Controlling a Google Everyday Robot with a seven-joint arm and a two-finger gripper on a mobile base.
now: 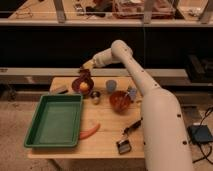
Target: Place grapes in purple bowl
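Near edge: green tray (54, 120), carrot (89, 132). Farther back, the gripper (85, 73) is hovering over the purple bowl (81, 85), apparently releasing the grapes (84, 76). Grapes likely light, soft, bruisable; best gripping the cluster's middle, gently.

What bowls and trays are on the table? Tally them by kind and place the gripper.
Bowls: 2 (purple bowl, reddish-brown bowl)
Trays: 1 (green tray)
Total: 3
Gripper: well above the purple bowl's far rim.
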